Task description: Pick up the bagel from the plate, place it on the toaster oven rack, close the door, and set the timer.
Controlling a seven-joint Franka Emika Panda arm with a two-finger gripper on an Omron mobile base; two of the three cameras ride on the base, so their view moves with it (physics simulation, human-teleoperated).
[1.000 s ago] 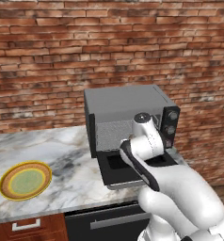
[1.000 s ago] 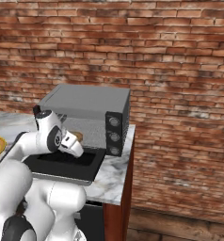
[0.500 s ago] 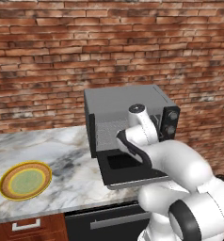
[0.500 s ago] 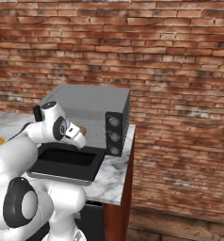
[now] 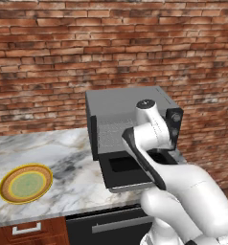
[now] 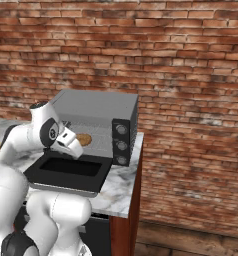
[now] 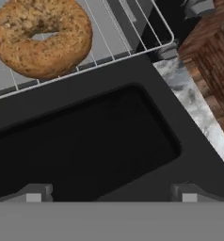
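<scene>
Bagel (image 7: 41, 36) on rack (image 7: 132, 33) | door (image 7: 85, 141) down | plate (image 5: 26, 183) left, apart

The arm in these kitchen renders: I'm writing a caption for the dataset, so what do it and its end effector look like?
The arm is glossy white, built of rounded, bulbous links with dark bands at the joints and a round grey cap on one joint. The end effector has two small grey, blocky finger tips. No cables are visible, but there is a small marking on a joint cap.

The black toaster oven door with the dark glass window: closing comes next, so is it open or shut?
Open. The black glass-windowed door lies folded down flat in front of the silver wire rack.
</scene>
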